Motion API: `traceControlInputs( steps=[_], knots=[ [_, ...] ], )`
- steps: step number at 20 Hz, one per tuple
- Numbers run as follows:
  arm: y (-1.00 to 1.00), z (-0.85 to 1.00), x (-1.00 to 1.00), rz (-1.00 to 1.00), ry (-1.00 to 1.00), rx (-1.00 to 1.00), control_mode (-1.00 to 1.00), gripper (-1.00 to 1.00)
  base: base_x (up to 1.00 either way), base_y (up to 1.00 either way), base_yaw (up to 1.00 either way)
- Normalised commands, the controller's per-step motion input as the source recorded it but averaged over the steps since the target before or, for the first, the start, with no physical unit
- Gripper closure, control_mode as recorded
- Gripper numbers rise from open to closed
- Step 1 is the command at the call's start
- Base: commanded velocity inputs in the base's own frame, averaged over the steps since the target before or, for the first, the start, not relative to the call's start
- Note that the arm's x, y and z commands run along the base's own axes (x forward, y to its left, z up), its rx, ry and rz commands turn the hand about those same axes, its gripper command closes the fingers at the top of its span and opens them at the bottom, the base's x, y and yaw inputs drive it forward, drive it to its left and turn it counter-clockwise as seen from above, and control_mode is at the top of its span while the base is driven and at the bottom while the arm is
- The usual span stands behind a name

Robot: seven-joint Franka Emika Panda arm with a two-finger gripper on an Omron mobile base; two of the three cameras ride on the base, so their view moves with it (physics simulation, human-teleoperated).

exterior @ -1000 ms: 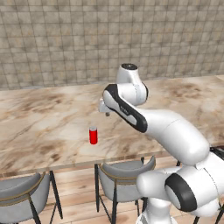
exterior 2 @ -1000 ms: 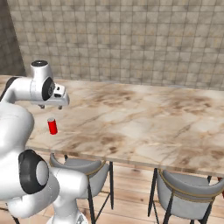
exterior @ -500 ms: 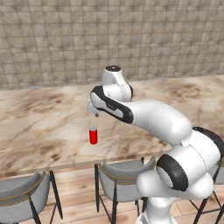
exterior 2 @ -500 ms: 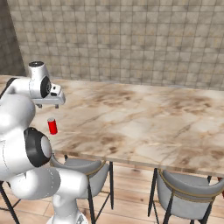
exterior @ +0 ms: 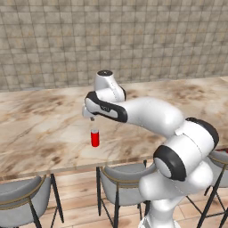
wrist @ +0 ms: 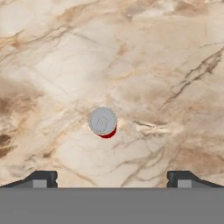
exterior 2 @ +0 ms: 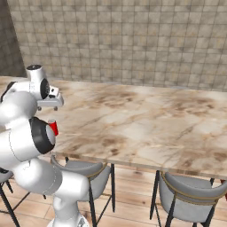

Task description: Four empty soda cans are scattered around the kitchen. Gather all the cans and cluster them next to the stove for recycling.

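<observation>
Before me runs a marble counter [exterior: 40,124], beige veined with brown, and behind it stands a tan tiled wall [exterior: 133,40]. Under the counter's near edge I see grey stools [exterior 2: 188,195] with dark legs, standing on a plank floor [exterior 2: 128,208].

One red soda can [exterior: 95,138] stands on the single long marble desk [exterior: 40,124]. Along the desk's near edge I count three grey stools on this side, one [exterior: 18,200] to the left, another [exterior: 122,182] beside the arm and a third to the right.
</observation>
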Motion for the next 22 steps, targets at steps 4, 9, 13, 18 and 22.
traceControlInputs(
  steps=[4,9,13,18,22],
  knots=[
    [0.16,-0.23,0.15,0.0,0.0,0.0,-1.0,-1.0,0.0,0.0,0.0],
    [0.15,-0.26,0.18,0.0,0.01,-0.02,-1.0,-1.0,0.0,0.0,0.0],
    [0.06,-0.22,0.06,0.0,0.05,0.0,-1.0,-1.0,0.0,0.0,0.0],
    [0.0,-0.24,0.0,0.0,0.04,0.0,-1.0,-1.0,0.0,0.0,0.0],
    [0.0,-0.23,0.01,0.01,0.01,0.0,-1.0,-1.0,0.0,0.0,0.0]
  ],
)
